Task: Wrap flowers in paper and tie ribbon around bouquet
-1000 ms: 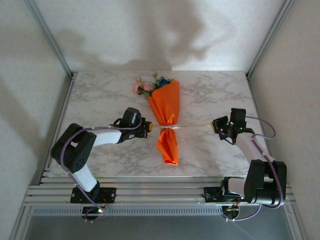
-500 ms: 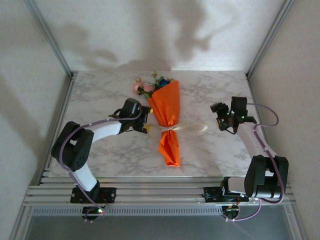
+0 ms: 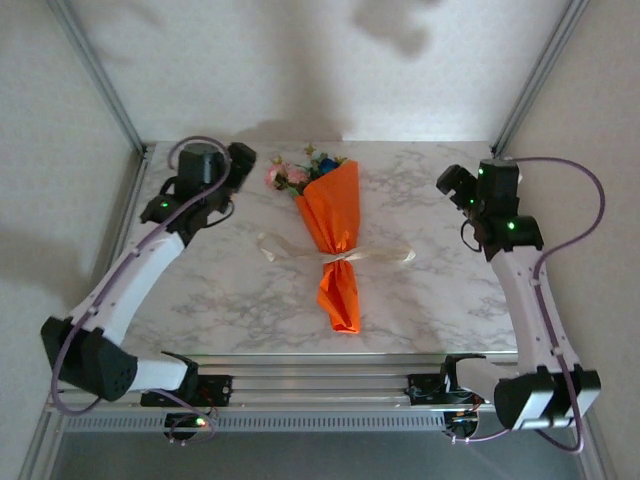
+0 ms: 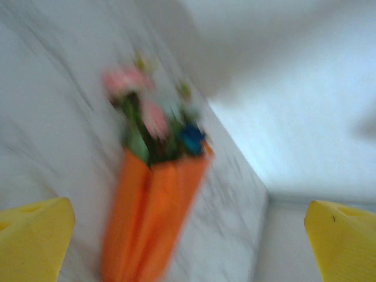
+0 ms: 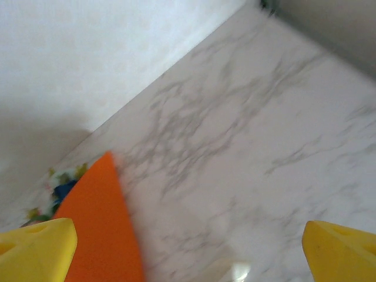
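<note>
The bouquet lies in the middle of the table, its orange paper [image 3: 335,212] [image 4: 151,211] [image 5: 97,226] a cone pinched at the waist with a flared tail toward me. The flowers [image 3: 298,172] [image 4: 154,120] [image 5: 57,189], pink and blue with green leaves, stick out at the far end. The cream ribbon [image 3: 342,258] circles the waist, its loose tails lying slack on the table to either side. My left gripper [image 3: 238,162] [image 4: 188,241] hangs open, high and far left of the blooms. On the far right my right gripper [image 3: 452,184] [image 5: 188,252] is also open and raised, nothing between its fingers.
The marble table [image 3: 430,300] is framed by aluminium posts and white walls on three sides. Metal rails [image 3: 320,385] run along the near edge by the arm bases. Purple cables loop off both arms.
Both grippers have let go of the ribbon ends, opened wide and risen toward the far corners. The taut ribbon has gone slack on the table.
</note>
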Controlling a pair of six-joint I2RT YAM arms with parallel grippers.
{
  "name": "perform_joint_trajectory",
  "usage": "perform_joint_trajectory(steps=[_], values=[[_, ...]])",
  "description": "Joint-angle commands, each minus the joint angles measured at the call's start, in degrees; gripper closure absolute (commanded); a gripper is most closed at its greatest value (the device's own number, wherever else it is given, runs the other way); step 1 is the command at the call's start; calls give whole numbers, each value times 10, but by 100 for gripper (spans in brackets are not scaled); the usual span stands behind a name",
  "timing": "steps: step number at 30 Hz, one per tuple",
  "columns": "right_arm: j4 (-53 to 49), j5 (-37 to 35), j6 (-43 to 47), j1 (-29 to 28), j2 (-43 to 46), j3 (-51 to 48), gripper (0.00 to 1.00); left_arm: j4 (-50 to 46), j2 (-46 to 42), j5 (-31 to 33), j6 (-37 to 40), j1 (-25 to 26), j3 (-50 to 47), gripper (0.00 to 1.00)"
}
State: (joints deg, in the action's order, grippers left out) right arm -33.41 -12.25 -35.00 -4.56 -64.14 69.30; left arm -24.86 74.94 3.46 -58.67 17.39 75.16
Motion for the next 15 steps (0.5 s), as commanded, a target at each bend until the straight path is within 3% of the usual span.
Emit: perform_joint_trajectory(steps=[1, 3, 5, 6, 7, 10, 13, 15], values=[[35, -122, 132, -2, 79, -117, 1, -109, -57, 292, 128, 2, -53, 0], [139, -119, 207, -4, 138, -245, 1, -10, -118, 369, 228, 0, -168, 0], [202, -114, 242, -4, 184, -351, 1, 157, -188, 382, 393, 0, -324, 0], [228, -106, 255, -5, 198, -394, 1, 217, -221, 400, 421, -2, -399, 0], [251, -100, 263, -5, 204, -423, 1, 252, -243, 403, 422, -8, -448, 0], [340, -87, 277, -5, 186, -496, 1, 357, -286, 325, 418, -52, -571, 0], [465, -61, 280, -5, 110, -537, 1, 474, -262, 273, 462, -75, -631, 0], [498, -20, 286, -4, 35, -510, 1, 551, -223, 228, 468, -103, -651, 0]])
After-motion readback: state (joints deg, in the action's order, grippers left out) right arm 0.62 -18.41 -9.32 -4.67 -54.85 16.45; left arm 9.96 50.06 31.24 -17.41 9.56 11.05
